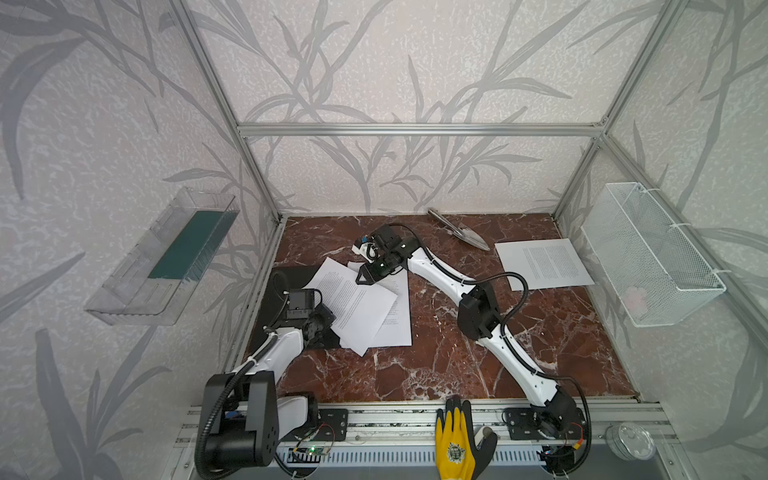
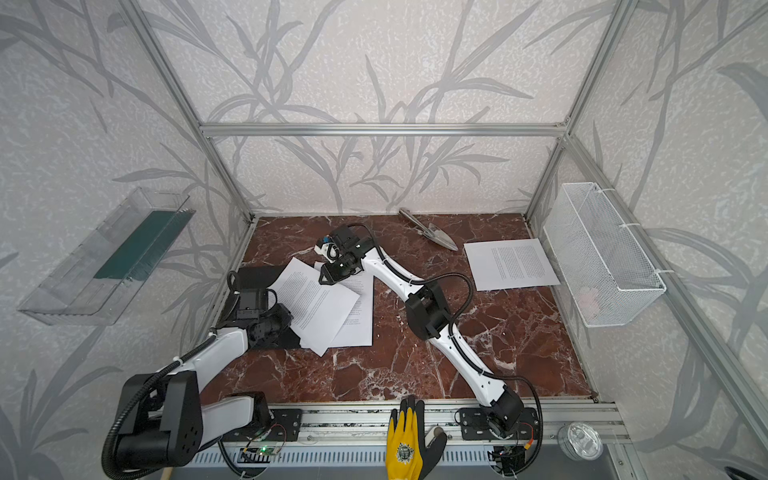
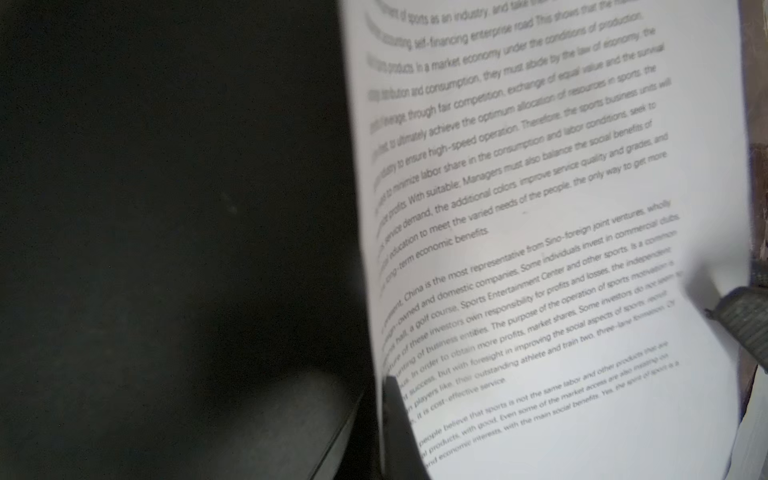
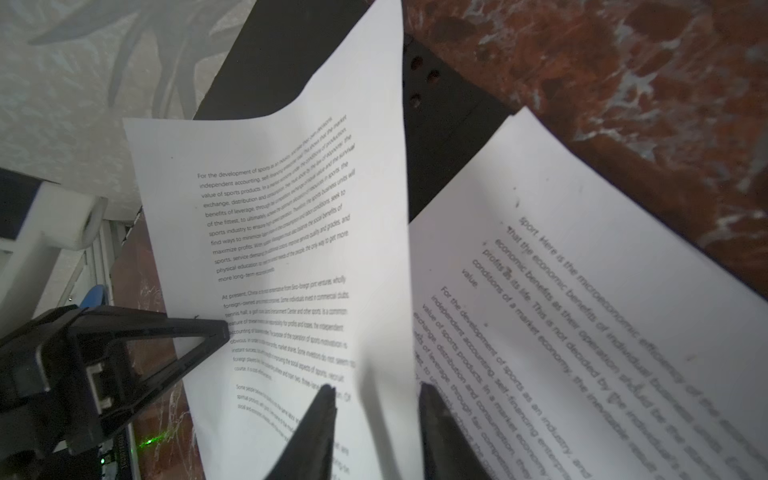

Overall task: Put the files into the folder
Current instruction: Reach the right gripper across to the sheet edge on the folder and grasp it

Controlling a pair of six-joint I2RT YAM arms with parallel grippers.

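The black folder (image 1: 291, 277) (image 2: 257, 275) lies flat at the table's left, mostly under two overlapping files. The top file (image 1: 353, 305) (image 4: 291, 232) bows upward off the lower file (image 1: 397, 320) (image 4: 582, 291). My left gripper (image 1: 326, 330) (image 3: 376, 388) is shut on the top file's near-left edge, seen in the right wrist view as a triangular finger (image 4: 195, 332). My right gripper (image 1: 360, 277) (image 4: 378, 390) stands open astride that file's far edge, one finger on each side; its ribbed finger (image 3: 744, 320) shows in the left wrist view. A third file (image 1: 544, 264) lies far right.
A metal trowel (image 1: 457, 232) lies at the back. A white wire basket (image 1: 652, 253) hangs on the right wall. A clear tray (image 1: 137, 291) holding a dark green panel (image 1: 187, 245) is on the left wall. On the front rail are a yellow glove (image 1: 455, 440) and a round clear lid (image 1: 629, 441).
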